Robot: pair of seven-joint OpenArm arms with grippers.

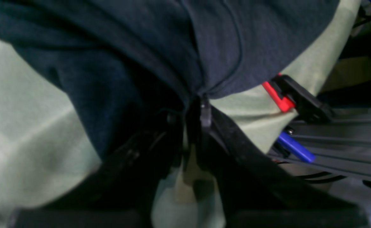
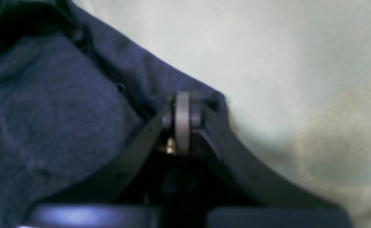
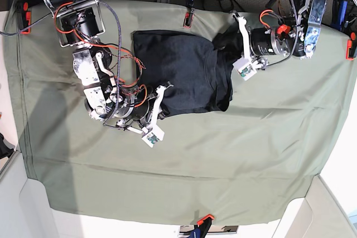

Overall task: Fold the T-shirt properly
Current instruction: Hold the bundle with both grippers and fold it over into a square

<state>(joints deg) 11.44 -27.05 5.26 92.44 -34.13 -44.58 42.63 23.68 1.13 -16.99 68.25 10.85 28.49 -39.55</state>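
item: t-shirt [image 3: 184, 73], dark navy, partly folded, far centre of green-sheeted counter [image 3: 251, 154]. left hand [image 1: 201, 104] pinched on its far-right edge; right hand [image 2: 182, 104] closed on near-left hem. step: mid-fold. next, likely: carry both edges across together, evenly.

T-shirt [image 3: 184, 76]: plain dark navy-black, no print | cloth sheet [image 3: 251, 149]: sage green, plain | clamps on sheet edge [image 1: 279, 96]: red and black | pen-like handle [image 1: 296, 148]: blue | arm wiring [image 3: 106, 48]: red and black | wrist camera housings [image 3: 152, 136]: white | right gripper [image 2: 182, 122]: black with grey roller
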